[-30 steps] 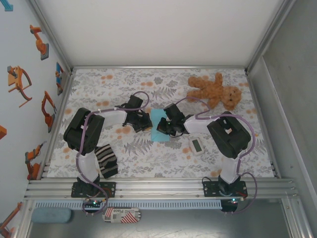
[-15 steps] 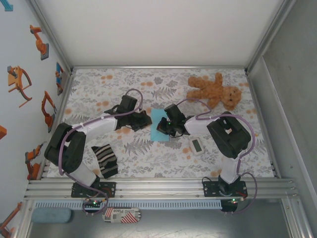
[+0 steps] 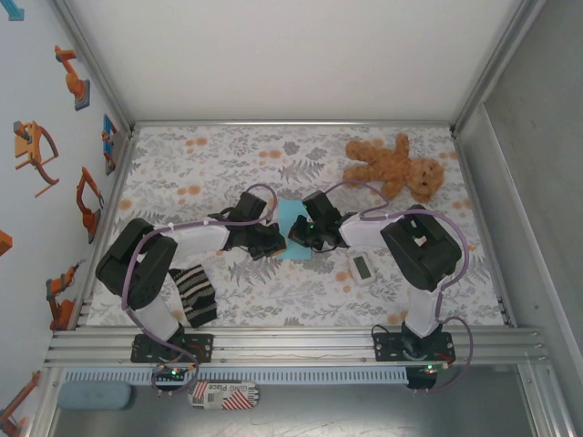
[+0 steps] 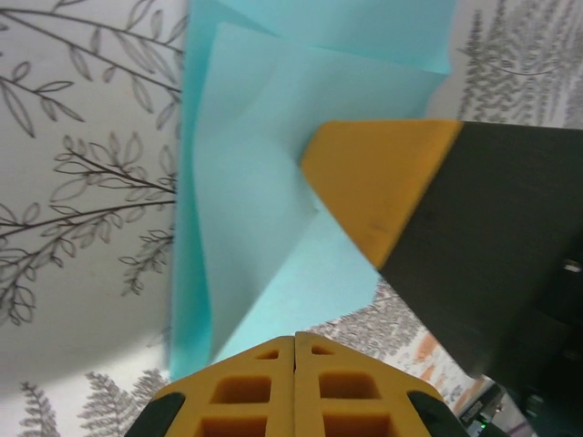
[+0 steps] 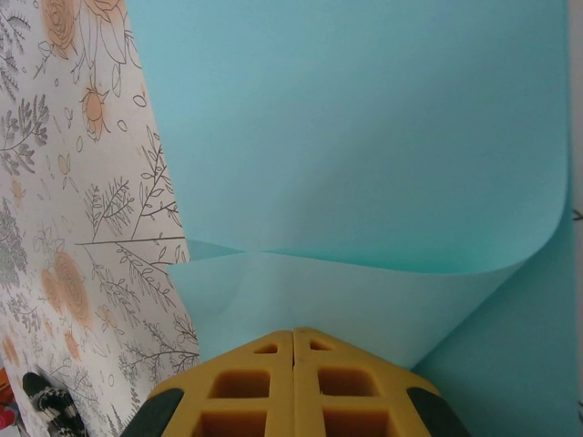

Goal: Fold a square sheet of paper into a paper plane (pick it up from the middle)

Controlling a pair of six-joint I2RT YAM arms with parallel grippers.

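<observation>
In the middle of the flowery surface lies the thin light-blue square sheet of paper, partly folded. My left jaws and right jaws are both closed tight, right at it.

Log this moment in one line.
step: folding | paper: part-folded, mid-table | left fingers: shut, at paper edge | right fingers: shut, at folded flap

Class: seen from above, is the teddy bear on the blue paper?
No, the teddy bear lies well apart from the blue paper, farther right.
</observation>
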